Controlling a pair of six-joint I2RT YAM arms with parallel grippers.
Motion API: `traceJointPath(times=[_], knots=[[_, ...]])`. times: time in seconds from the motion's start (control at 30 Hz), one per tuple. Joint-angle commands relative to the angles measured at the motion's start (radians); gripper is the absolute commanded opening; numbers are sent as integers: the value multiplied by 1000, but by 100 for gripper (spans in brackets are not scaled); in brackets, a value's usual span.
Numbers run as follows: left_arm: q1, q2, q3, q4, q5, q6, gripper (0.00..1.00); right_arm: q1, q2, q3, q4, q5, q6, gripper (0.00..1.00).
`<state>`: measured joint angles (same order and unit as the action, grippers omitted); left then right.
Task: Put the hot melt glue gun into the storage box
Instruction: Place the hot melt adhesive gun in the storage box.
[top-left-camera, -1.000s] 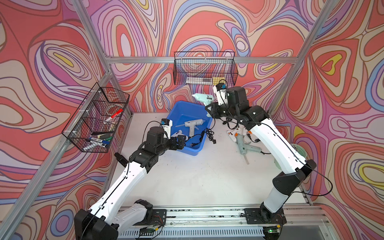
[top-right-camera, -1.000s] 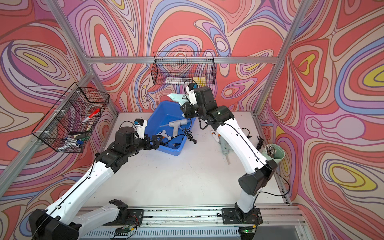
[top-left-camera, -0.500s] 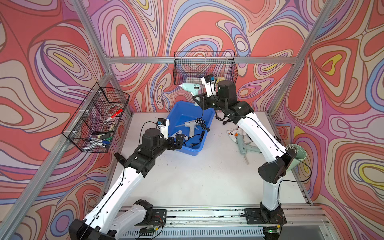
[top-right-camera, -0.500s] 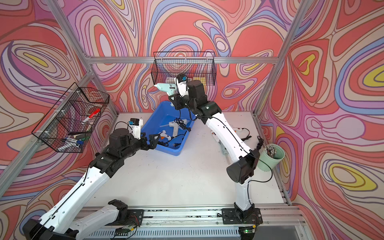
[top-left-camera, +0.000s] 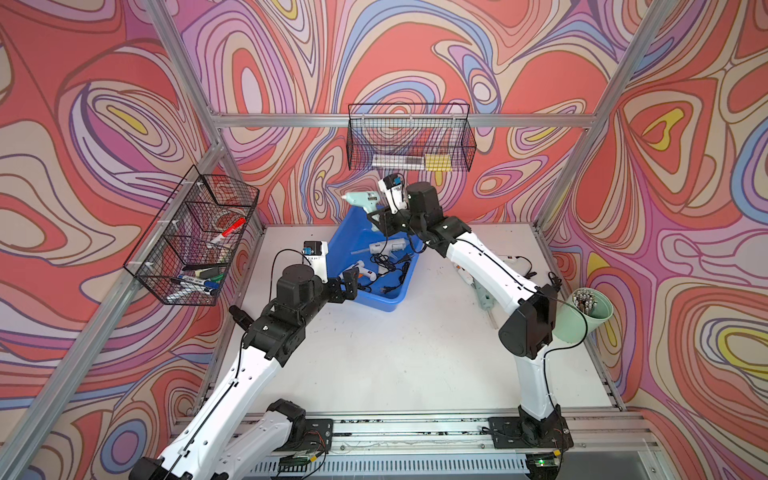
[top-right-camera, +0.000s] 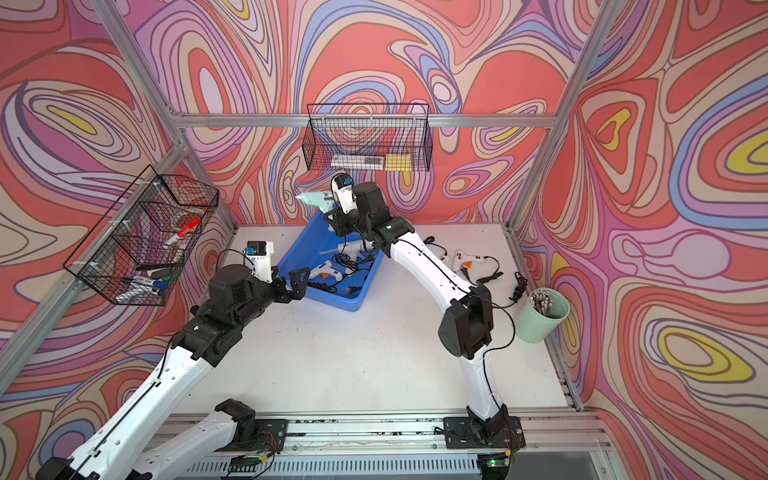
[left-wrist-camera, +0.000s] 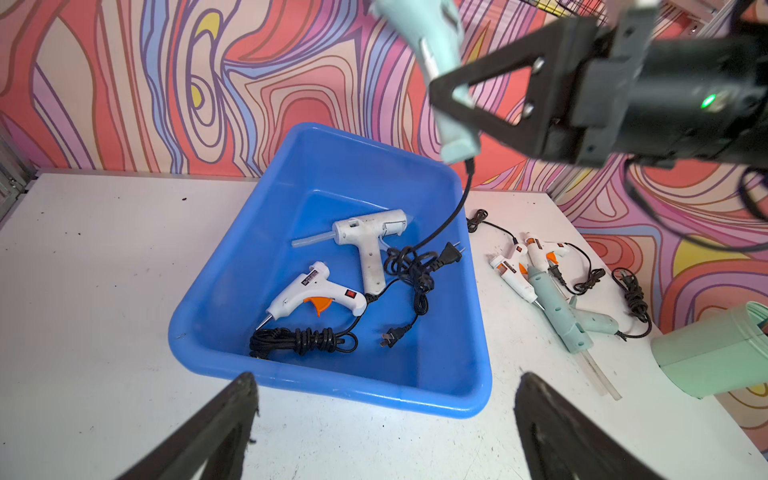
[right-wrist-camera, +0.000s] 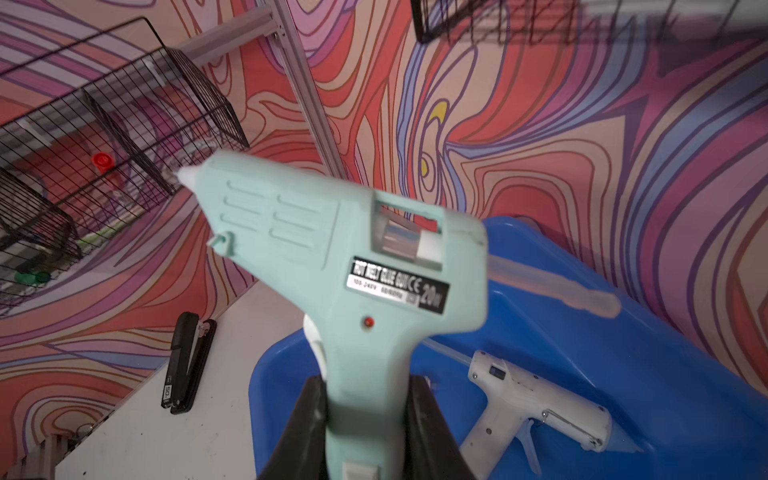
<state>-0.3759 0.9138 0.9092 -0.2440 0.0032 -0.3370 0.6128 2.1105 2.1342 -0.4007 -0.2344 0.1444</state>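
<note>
My right gripper (top-left-camera: 375, 217) (top-right-camera: 333, 217) (left-wrist-camera: 453, 109) (right-wrist-camera: 368, 399) is shut on the handle of a mint-green hot melt glue gun (top-left-camera: 358, 200) (top-right-camera: 313, 199) (left-wrist-camera: 434, 45) (right-wrist-camera: 353, 266). It holds the gun in the air over the far end of the blue storage box (top-left-camera: 390, 304) (top-right-camera: 348, 308) (left-wrist-camera: 332, 390) (right-wrist-camera: 685, 332). The gun's black cord (left-wrist-camera: 453, 208) hangs down into the box. Two white glue guns (left-wrist-camera: 368, 232) (left-wrist-camera: 316, 296) lie inside with coiled cords. My left gripper (top-left-camera: 346, 286) (top-right-camera: 296, 286) (left-wrist-camera: 386, 380) stands open and holds nothing, just outside the box's near rim.
Several more glue guns (left-wrist-camera: 557, 316) (top-right-camera: 465, 259) with cords lie on the table to the right of the box. A mint-green cup (top-left-camera: 586, 316) (top-right-camera: 540, 311) stands at the right edge. Wire baskets hang on the back wall (top-left-camera: 409, 141) and left wall (top-left-camera: 191, 237). A black stapler (right-wrist-camera: 187, 365) lies left of the box.
My right gripper has carried the mint-green glue gun leftward over the box's far end, first rising, then coming lower. The left arm has hardly moved.
</note>
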Motion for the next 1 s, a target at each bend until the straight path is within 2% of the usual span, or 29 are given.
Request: traceJointPath(times=[0.0,0.17,0.4,0.57,0.97], knots=[[5,-18,-8,19,-30,2,99,10,18,-65,24,50,-17,0],[5,-23,-4,6,-47,-1,99,14,47,-136,13,124,-3,0],[5,-12,-2,11,-47,-17,99,14,226,38,-184,210,29,0],[5,-17,-4,3,-49,-19,99,22,334,144,-270,227,32,0],[6,-15,-13,6,-64,-14,99,50,441,214,-332,214,15,0]])
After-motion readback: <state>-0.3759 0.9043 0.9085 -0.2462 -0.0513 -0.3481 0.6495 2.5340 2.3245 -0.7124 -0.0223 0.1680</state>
